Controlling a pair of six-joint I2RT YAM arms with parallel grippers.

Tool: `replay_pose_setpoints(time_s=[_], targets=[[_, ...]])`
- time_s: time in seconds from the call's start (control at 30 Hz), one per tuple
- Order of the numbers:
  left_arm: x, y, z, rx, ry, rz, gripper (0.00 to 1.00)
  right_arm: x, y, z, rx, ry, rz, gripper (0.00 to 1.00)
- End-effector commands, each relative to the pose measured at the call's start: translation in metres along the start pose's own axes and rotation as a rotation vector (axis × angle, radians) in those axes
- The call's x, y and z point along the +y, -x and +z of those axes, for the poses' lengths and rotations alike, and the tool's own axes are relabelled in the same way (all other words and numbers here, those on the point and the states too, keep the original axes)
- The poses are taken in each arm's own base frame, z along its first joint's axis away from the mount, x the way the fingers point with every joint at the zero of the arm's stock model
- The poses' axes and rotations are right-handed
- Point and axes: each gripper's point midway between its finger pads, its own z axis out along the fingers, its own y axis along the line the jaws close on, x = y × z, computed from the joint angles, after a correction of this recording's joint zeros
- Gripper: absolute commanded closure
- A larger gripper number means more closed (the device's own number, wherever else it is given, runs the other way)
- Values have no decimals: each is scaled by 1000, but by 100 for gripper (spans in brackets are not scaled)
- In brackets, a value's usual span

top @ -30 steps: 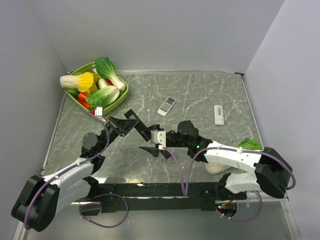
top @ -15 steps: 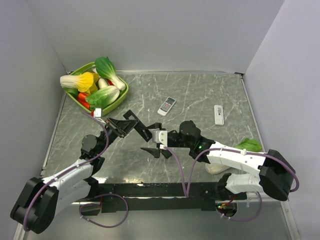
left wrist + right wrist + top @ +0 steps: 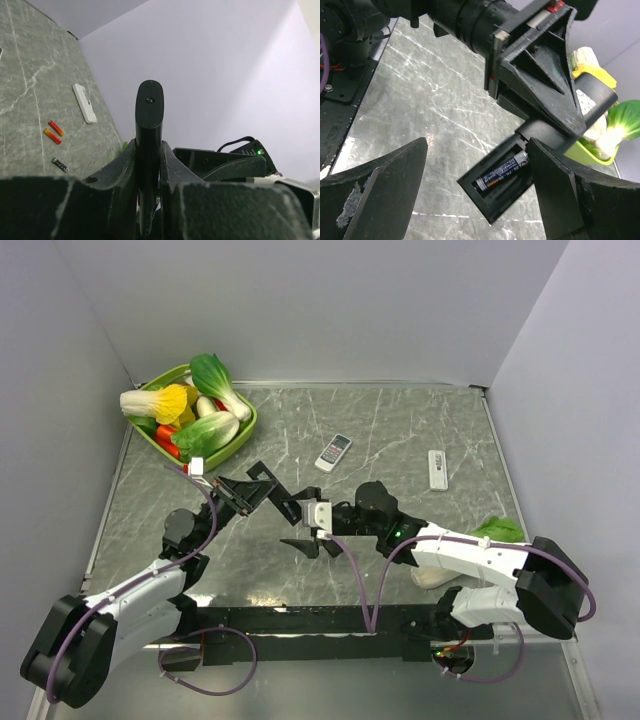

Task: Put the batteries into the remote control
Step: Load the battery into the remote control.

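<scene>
Right wrist | one battery [image 3: 502, 171] in black remote [image 3: 492, 202] | left tool [image 3: 148, 170] clamps it | right tool [image 3: 476, 150] spread wide

A green basket [image 3: 246, 434] of toy vegetables [image 3: 205, 430] sits upper left on the marbled table [image 3: 400, 430]; a leafy green [image 3: 500, 529] lies lower right.

Soft, even overhead light and faint shadows. The desk [image 3: 400, 430] gleams mildly at its near edge. The right wrist view's close fingers [image 3: 380, 200] are blurred.
</scene>
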Motion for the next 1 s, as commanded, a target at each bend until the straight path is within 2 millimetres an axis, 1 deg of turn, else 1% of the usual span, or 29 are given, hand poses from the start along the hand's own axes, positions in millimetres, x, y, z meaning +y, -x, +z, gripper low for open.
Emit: replay_pose_setpoints(time_s=[0.0,0.07,0.1,0.17,0.2,0.27,0.3,0.37,0.4,0.43,0.47,0.5,0.53,0.57,0.6,0.63,0.67,0.7,0.73,0.77,0.8,0.83,0.97], targets=[[-69,13,7,-10,-215,-62,98,21,-38,5,132,45,70,11],[-74,15,6,-15,-225,-94,98,23,-45,5,156,36,59,10],[-75,17,7,-20,-218,-103,98,21,-50,5,177,14,48,10],[-75,19,7,-28,-206,-107,98,25,-55,7,199,17,37,10],[-77,22,6,-47,-208,-111,98,25,-62,7,220,6,36,9],[-80,25,3,-67,-220,-123,98,27,-68,8,237,-1,35,9],[-83,27,0,-77,-232,-128,98,32,-77,7,254,-1,44,9],[-87,30,-1,-92,-237,-128,98,26,-83,6,256,-53,46,9],[-91,32,-2,-99,-247,-120,98,31,-95,2,283,-67,60,9],[-91,33,-2,-102,-242,-122,98,24,-96,2,276,-114,46,9],[-93,34,-3,-107,-247,-118,98,24,-102,-1,295,-135,46,9],[-97,35,-4,-112,-255,-116,98,29,-113,-4,320,-138,54,8],[-96,36,-4,-115,-250,-118,98,28,-116,-4,323,-150,44,1],[-96,36,-5,-118,-249,-117,98,27,-121,-6,345,-171,37,0],[-98,37,-5,-124,-251,-115,98,33,-128,-6,362,-163,36,1],[-98,38,-5,-125,-250,-115,98,35,-130,-6,371,-163,26,0],[-98,38,-5,-125,-250,-115,98,32,-131,-6,379,-186,13,0],[-98,38,-4,-125,-247,-119,98,34,-135,-5,398,-189,-1,0],[-97,38,-4,-126,-245,-125,98,38,-134,-2,403,-182,-35,0],[-97,39,-4,-127,-246,-127,98,32,-133,-2,412,-221,-59,0],[-97,38,-4,-125,-246,-132,98,36,-137,-2,422,-215,-71,0],[-97,38,-4,-126,-244,-134,98,37,-136,0,420,-221,-86,0],[-96,41,-8,-145,-246,-162,98,25,-137,-6,427,-318,-115,0]])
